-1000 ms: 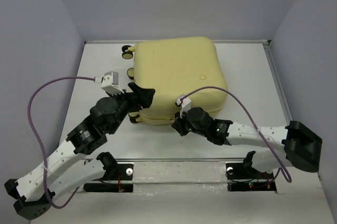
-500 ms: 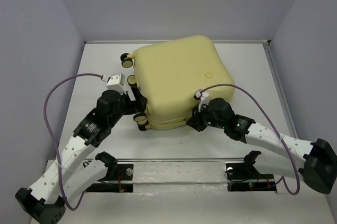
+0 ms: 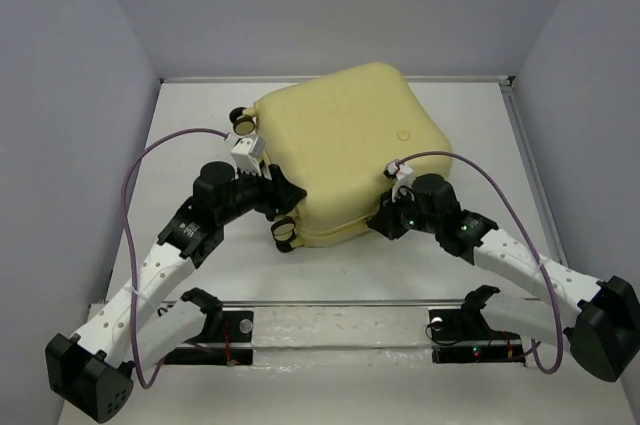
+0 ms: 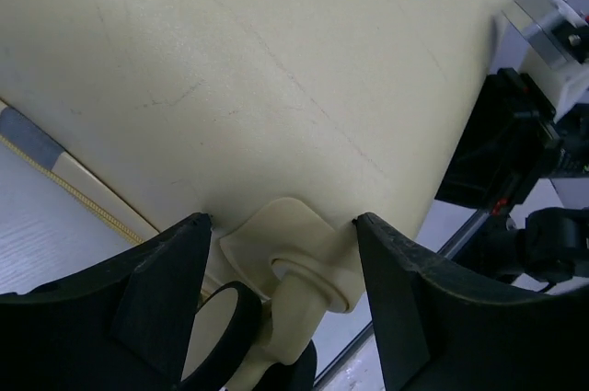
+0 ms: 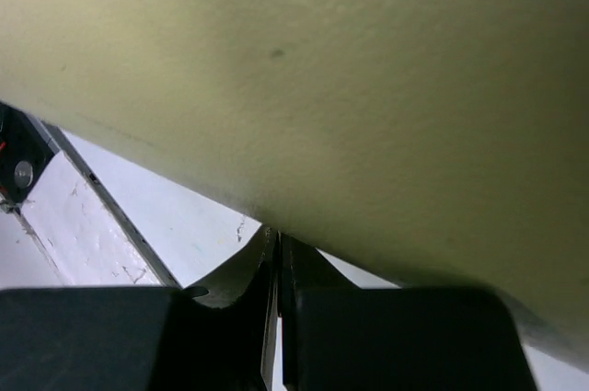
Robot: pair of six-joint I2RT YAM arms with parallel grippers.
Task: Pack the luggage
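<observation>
The luggage (image 3: pixel 345 150) is a closed pale yellow hard-shell suitcase lying flat, turned askew, with a small round emblem (image 3: pixel 404 133) on top. My left gripper (image 3: pixel 283 207) is open at its near left corner, its fingers on either side of a caster wheel mount (image 4: pixel 304 258), tips touching the shell (image 4: pixel 276 69). My right gripper (image 3: pixel 385 221) is shut, its tips pressed against the near side of the shell (image 5: pixel 350 87).
Another caster wheel (image 3: pixel 241 123) sticks out at the suitcase's far left corner. A metal rail (image 3: pixel 340 317) runs along the near edge of the white table (image 3: pixel 190 135). Grey walls close in the left, right and back.
The suitcase has turned counter-clockwise and slid to the right and back. Both grippers have followed it, the left toward the near left wheel, the right along the near side.
</observation>
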